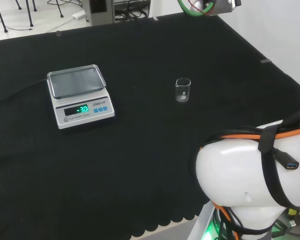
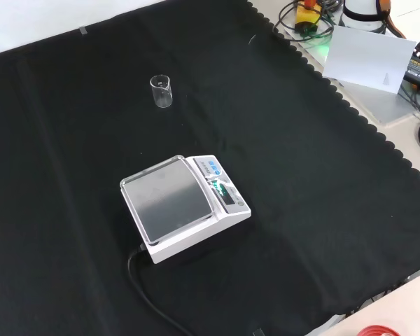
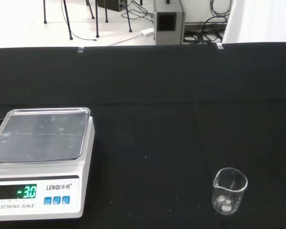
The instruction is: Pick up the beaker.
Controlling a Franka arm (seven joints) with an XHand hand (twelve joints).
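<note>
A small clear glass beaker (image 1: 183, 90) stands upright and alone on the black cloth, right of the scale in the head view. In the front view the beaker (image 2: 161, 91) is at the upper left, beyond the scale. The wrist view looks at the beaker (image 3: 229, 191) from some distance, with bare cloth before it. Nothing touches the beaker.
A white electronic scale (image 1: 80, 96) with a steel pan and a lit green display sits on the cloth; its cable (image 2: 154, 301) runs off toward the front view's lower edge. The scale (image 3: 40, 162) stands well apart from the beaker. The arm's white link (image 1: 250, 175) is at lower right.
</note>
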